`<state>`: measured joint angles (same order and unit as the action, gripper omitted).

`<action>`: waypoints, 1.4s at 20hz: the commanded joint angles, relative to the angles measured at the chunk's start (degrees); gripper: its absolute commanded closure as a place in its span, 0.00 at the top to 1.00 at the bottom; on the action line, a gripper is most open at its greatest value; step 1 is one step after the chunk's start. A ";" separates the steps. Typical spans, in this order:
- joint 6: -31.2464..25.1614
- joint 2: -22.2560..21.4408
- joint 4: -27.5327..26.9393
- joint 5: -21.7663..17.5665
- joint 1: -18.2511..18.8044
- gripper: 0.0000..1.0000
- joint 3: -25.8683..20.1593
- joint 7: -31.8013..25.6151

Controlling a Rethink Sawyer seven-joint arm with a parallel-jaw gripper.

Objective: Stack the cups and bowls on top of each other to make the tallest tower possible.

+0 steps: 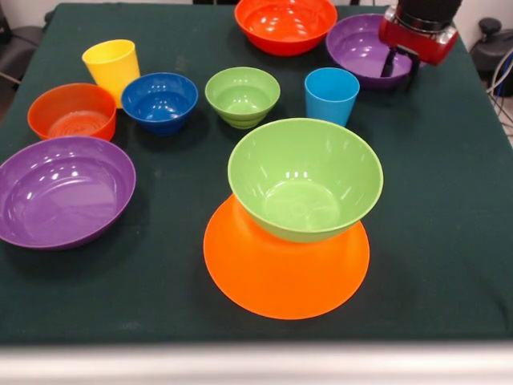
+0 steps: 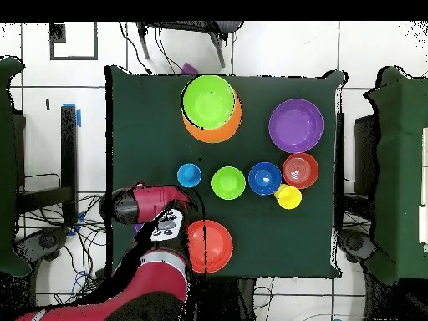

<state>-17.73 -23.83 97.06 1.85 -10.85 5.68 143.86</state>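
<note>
The tower is a big upturned orange bowl (image 1: 284,269) (image 2: 221,130) with a large green bowl (image 1: 304,178) (image 2: 208,100) upright on it, near the table's front edge in the front view. My gripper (image 1: 401,64) (image 2: 134,209) hangs open at the far right, its two dark fingers at the right rim of a purple bowl (image 1: 361,46). The arm hides most of that bowl in the overhead view. The light blue cup (image 1: 331,95) (image 2: 189,175) and the yellow cup (image 1: 112,68) (image 2: 287,197) stand upright, apart from the gripper.
Loose on the green cloth are a large purple bowl (image 1: 64,191) (image 2: 296,125), a small red-orange bowl (image 1: 72,111) (image 2: 300,170), a dark blue bowl (image 1: 160,100) (image 2: 265,178), a small green bowl (image 1: 242,95) (image 2: 228,182) and a large red-orange bowl (image 1: 285,24) (image 2: 209,245).
</note>
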 commanded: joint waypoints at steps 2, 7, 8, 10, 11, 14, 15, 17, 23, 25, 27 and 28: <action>-6.65 0.26 -3.21 0.74 -1.05 0.00 -0.76 4.06; -10.75 -1.47 -4.55 1.42 -1.52 0.00 -0.08 4.40; -11.74 -1.89 -4.94 1.68 -1.23 0.00 -0.21 4.44; -14.13 -2.76 -5.97 1.83 -0.75 0.00 -0.28 4.12; -15.23 -2.80 -6.72 1.97 -0.28 0.00 -0.59 3.79; -19.06 -3.38 -8.87 2.02 -0.06 0.00 -0.54 3.59; -20.23 -3.57 -9.40 2.08 0.08 0.00 -0.64 3.55; -22.18 -3.93 -10.32 2.10 -0.01 0.00 -0.70 3.87; -27.46 -5.03 -13.44 2.69 0.02 0.00 -1.36 4.55; -28.89 -5.24 -14.26 3.09 -0.31 0.00 -1.59 5.05; -30.78 -5.40 -15.34 3.41 -0.70 0.00 -1.54 5.52; -31.67 -5.40 -15.96 3.71 -0.82 0.00 -1.67 5.74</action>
<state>-40.82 -29.11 87.88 3.42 -11.51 7.73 143.84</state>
